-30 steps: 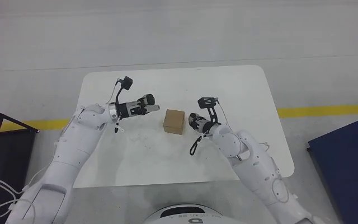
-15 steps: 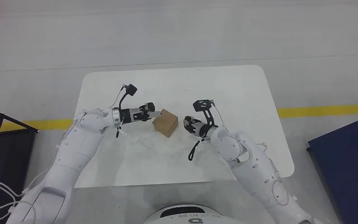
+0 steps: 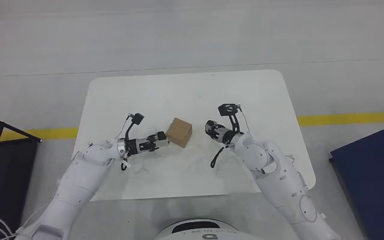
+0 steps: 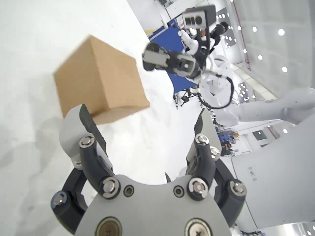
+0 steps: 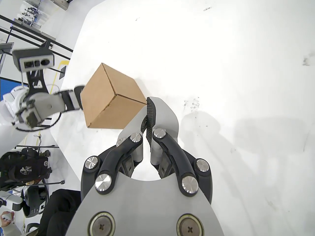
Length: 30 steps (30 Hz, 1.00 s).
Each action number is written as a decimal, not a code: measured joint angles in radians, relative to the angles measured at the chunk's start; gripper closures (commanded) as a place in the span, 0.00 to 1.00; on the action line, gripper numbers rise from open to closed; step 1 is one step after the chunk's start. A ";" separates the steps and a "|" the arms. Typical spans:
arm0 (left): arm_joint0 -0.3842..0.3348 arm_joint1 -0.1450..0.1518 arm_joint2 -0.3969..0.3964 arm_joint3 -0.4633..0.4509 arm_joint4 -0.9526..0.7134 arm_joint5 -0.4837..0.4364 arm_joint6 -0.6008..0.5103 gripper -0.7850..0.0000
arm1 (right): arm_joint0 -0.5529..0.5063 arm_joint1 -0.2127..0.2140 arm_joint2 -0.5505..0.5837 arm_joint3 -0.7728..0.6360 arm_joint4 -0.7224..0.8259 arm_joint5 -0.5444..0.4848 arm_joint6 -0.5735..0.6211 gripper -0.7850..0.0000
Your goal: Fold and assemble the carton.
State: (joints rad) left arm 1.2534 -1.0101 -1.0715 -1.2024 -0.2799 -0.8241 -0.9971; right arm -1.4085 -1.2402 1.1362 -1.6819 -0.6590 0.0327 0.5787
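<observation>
Left gripper [image 4: 142, 111]: my fingers are spread wide with nothing between them.
Carton from the left gripper: the carton [image 4: 98, 79] stands directly ahead, offset toward one finger. That finger's tip is at the carton's near lower corner. From the right wrist view the tip looks pressed against the carton's face.
Right gripper [image 5: 149, 108]: my fingers are pressed together and hold nothing.
Carton from the right gripper: just ahead of the tips, with a vertical edge turned toward me. The top view shows a small gap, so I read it as not touching.
Nearer arm: the left.
Carton's shape: close to a cube, no long axis I can pick out. It rests closed on the white table [image 3: 258, 96], between my two grippers.
My call: any push should go through the left gripper, with the right as a backstop.
</observation>
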 measured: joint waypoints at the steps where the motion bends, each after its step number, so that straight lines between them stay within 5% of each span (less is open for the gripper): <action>1: 0.015 0.010 0.006 -0.030 -0.023 0.016 -0.016 0.00 | 0.003 0.000 0.000 -0.002 -0.001 0.000 -0.001 1.00; 8: -0.035 0.038 0.021 -0.049 -0.033 0.044 -0.043 0.00 | 0.000 0.000 -0.011 -0.017 -0.017 0.002 -0.014 1.00; 15: -0.166 0.001 0.124 -0.012 -0.040 0.079 -0.067 0.00 | -0.025 0.002 -0.007 -0.011 -0.016 -0.010 -0.044 1.00; 19: -0.236 -0.020 0.158 0.041 0.045 0.118 0.015 0.00 | -0.049 0.006 0.013 -0.021 -0.013 -0.022 -0.056 1.00; 26: -0.271 -0.043 0.201 0.061 0.125 0.182 0.086 0.00 | -0.073 0.011 0.012 -0.045 -0.016 -0.045 -0.030 1.00; 30: -0.282 -0.050 0.210 0.086 0.121 0.175 0.090 0.00 | -0.075 0.018 -0.013 -0.053 -0.005 -0.171 0.052 1.00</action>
State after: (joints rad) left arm 0.9710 -1.0602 -0.8617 -1.1165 -0.1586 -0.6493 -0.9073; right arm -1.4832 -1.2224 1.1233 -1.7352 -0.6644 -0.1380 0.6303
